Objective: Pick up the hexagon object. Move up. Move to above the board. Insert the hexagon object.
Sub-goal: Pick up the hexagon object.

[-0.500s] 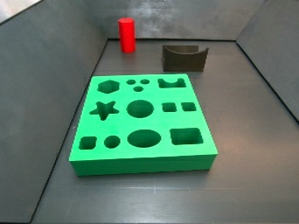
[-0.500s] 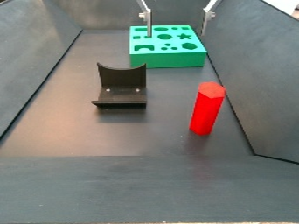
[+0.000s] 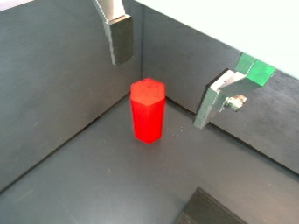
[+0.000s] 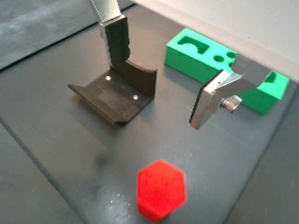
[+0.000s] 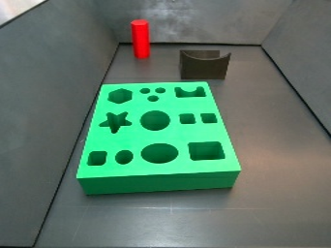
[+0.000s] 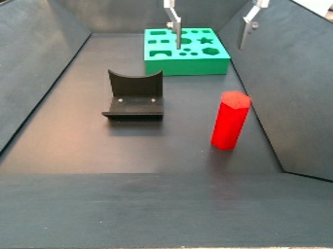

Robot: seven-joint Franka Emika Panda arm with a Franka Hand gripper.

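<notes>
The red hexagon object stands upright on the floor near the side wall, also seen in a side view. In a wrist view the hexagon object stands below and between the fingers, untouched; it also shows in a wrist view. My gripper is open and empty, high over the area between board and peg; it also shows in both wrist views. The green board lies flat with its shaped holes unfilled, also seen in a side view. The gripper is out of view in a side view.
The dark grey fixture with a curved notch stands on the floor between board and peg, also seen in a side view and a wrist view. Grey walls enclose the floor; the peg stands close to one.
The gripper's fingers show lower and further right in the side view than half a second ago. The peg, board and fixture have not moved.
</notes>
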